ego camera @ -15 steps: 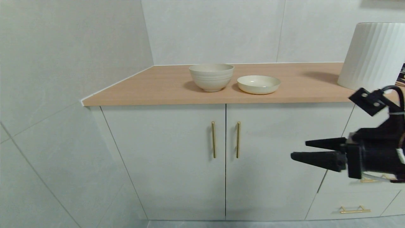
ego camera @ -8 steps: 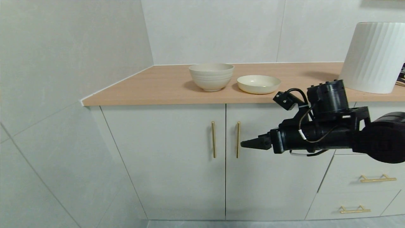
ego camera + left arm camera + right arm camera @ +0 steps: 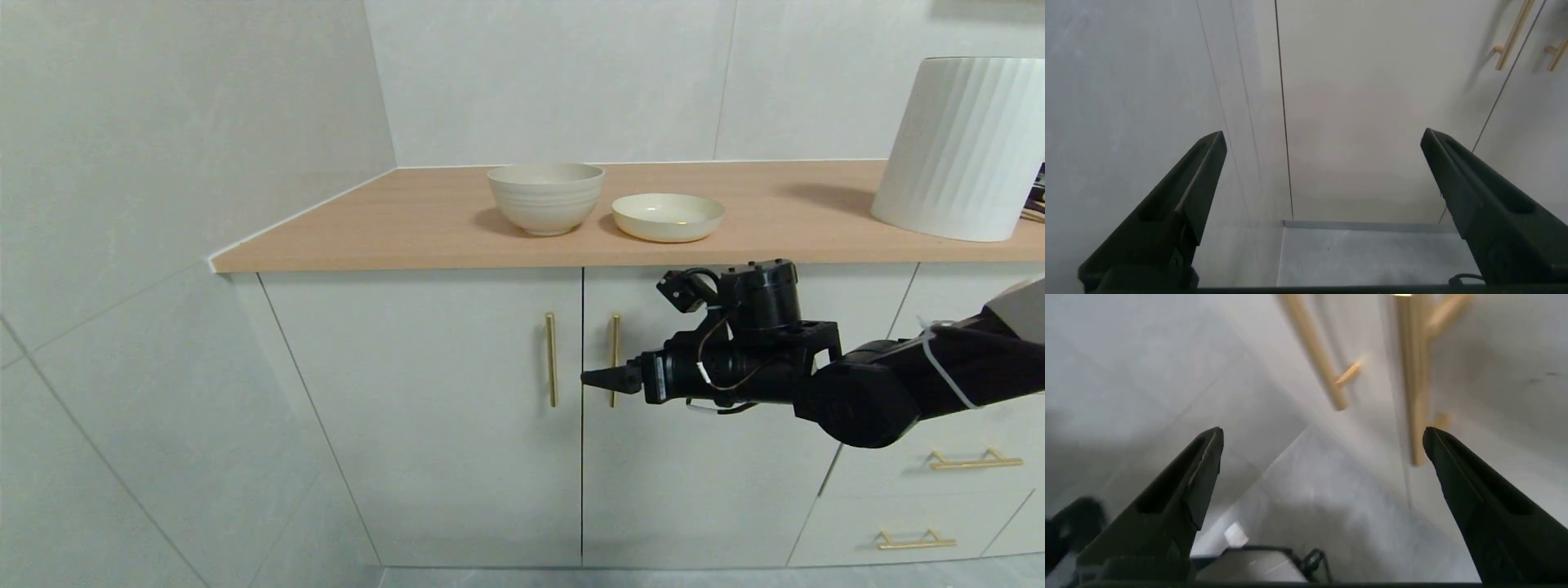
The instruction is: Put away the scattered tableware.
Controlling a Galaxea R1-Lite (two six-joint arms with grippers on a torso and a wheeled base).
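Observation:
A deep cream bowl [image 3: 545, 198] and a shallow cream dish [image 3: 668, 217] stand side by side on the wooden countertop [image 3: 392, 233]. Below them are two shut cabinet doors with vertical gold handles [image 3: 551, 359]. My right gripper [image 3: 598, 379] hovers in front of the right door, its tip right at that door's handle [image 3: 615, 347]. In the right wrist view the right gripper [image 3: 1320, 439] is open, with both gold handles [image 3: 1413, 376] just ahead between the fingers. My left gripper [image 3: 1323, 137] is open and empty, low before the cabinet's left door near the floor.
A tall white ribbed vessel [image 3: 963, 147] stands on the counter at the far right. Drawers with horizontal gold handles [image 3: 976, 461] lie right of the doors. A tiled wall [image 3: 163, 204] closes off the left side.
My right arm has swung in from the right edge to the left, up to the right door's handle, and the gripper has turned so its fingers line up edge-on.

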